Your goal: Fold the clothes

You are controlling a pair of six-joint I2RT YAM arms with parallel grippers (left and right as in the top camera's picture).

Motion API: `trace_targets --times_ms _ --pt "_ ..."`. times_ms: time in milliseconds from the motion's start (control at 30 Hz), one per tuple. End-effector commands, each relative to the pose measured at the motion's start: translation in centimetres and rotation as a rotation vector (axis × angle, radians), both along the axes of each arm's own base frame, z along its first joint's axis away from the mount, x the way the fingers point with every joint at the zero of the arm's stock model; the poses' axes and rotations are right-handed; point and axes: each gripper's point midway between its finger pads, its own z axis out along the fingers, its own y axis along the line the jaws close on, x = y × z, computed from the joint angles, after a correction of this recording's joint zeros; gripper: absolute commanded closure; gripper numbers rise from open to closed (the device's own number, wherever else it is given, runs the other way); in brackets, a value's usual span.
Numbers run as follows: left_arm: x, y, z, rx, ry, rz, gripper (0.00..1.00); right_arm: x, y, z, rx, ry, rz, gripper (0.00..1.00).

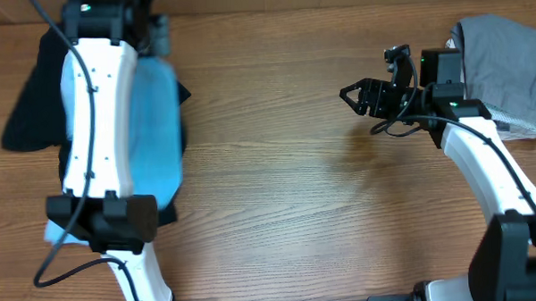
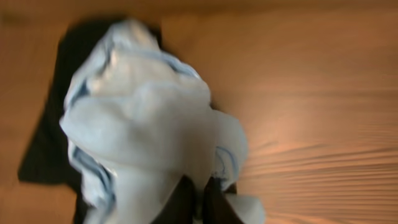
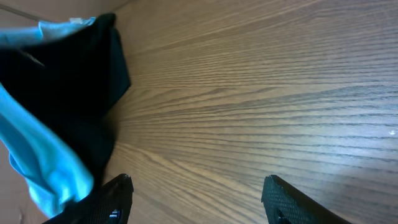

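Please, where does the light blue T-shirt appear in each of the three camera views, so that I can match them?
Overhead: the light blue T-shirt lies at the far left, partly under the left arm.
Left wrist: it fills the centre-left, bunched up.
Right wrist: it shows along the left edge.
Shared landmark: the black shirt, right against it in every view.

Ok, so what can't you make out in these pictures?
Light blue T-shirt: overhead, the left arm covers much of it; its outline is unclear.
Left gripper: left wrist view, blurred, fingers buried in cloth.
Black shirt: mostly under the T-shirt.
Grey garment: cut off by overhead's right edge.
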Motion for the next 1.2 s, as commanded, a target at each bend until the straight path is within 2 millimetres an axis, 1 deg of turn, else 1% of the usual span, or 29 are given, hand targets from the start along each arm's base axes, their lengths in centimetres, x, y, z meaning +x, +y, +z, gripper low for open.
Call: trace_targets --times_ms 0,67,167,200,267,333,367,433,467,500,533,633,733,767,933,1000,1067,1100,1167 --pt "-0.1 -5.6 6.7 -0.059 -0.185 -0.122 0.85 -1.1 -0.8 4.9 0.02 -0.104 -0.006 0.28" --pt "-0.3 -6.9 8.4 -0.068 -0.233 -0.149 0.82 -1.7 -1.6 6.0 0.018 -0.115 -0.026 0.28" --pt "-0.5 -8.2 9.9 -0.09 -0.279 -0.179 0.81 -2.5 -2.8 7.3 0.016 -0.131 -0.059 0.28" --pt "-0.4 -8.8 10.2 -0.106 -0.293 -0.196 0.76 -2.7 -3.1 7.7 0.015 -0.136 -0.068 0.28" --pt "-0.3 -9.9 10.7 -0.144 -0.31 -0.233 0.73 -3.2 -3.7 8.4 0.013 -0.149 -0.084 0.28" --pt "-0.3 -11.3 11.0 -0.196 -0.319 -0.284 0.67 -3.5 -4.1 8.8 0.012 -0.152 -0.095 0.28" --pt "-0.4 -11.7 11.0 -0.211 -0.316 -0.298 0.62 -3.7 -4.2 8.9 0.011 -0.149 -0.098 0.28" --pt "-0.7 -11.6 10.6 -0.207 -0.295 -0.294 0.54 -4.0 -4.2 8.5 0.009 -0.129 -0.095 0.28" --pt "-1.1 -10.4 9.7 -0.168 -0.256 -0.256 0.42 -4.4 -3.9 7.8 -0.008 -0.107 -0.083 0.28" --pt "-1.3 -9.3 9.2 -0.139 -0.232 -0.221 0.37 -4.5 -3.6 7.5 -0.016 -0.098 -0.072 0.28" --pt "-1.6 -8.2 8.7 -0.117 -0.214 -0.178 0.33 -4.6 -3.3 7.2 -0.028 -0.09 -0.063 0.28" --pt "-2.2 -4.4 7.7 -0.095 -0.162 -0.026 0.28 -4.4 -1.0 6.1 -0.082 -0.091 -0.008 0.28" --pt "-2.5 -1.5 6.9 -0.162 -0.121 0.046 0.26 -3.7 2.6 5.1 -0.125 -0.121 0.064 0.28" --pt "-2.5 -0.7 6.6 -0.193 -0.109 0.055 0.26 -3.4 4.2 4.7 -0.131 -0.137 0.094 0.28" --pt "-2.8 4.3 4.5 -0.296 -0.045 0.148 0.26 -1.8 11.1 3.3 -0.097 -0.207 0.182 0.28" --pt "-3.1 6.2 3.3 -0.315 -0.011 0.191 0.26 -1.4 13.8 2.7 -0.069 -0.234 0.22 0.28" --pt "-3.5 7.8 1.6 -0.316 0.033 0.233 0.27 -1.1 16.0 2.1 -0.058 -0.25 0.252 0.28" --pt "-3.6 8.3 0.7 -0.313 0.061 0.242 0.28 -0.9 16.7 1.7 -0.057 -0.246 0.252 0.28" --pt "-3.8 8.6 -1.3 -0.301 0.116 0.23 0.29 -0.5 17.8 0.9 -0.066 -0.242 0.26 0.28"
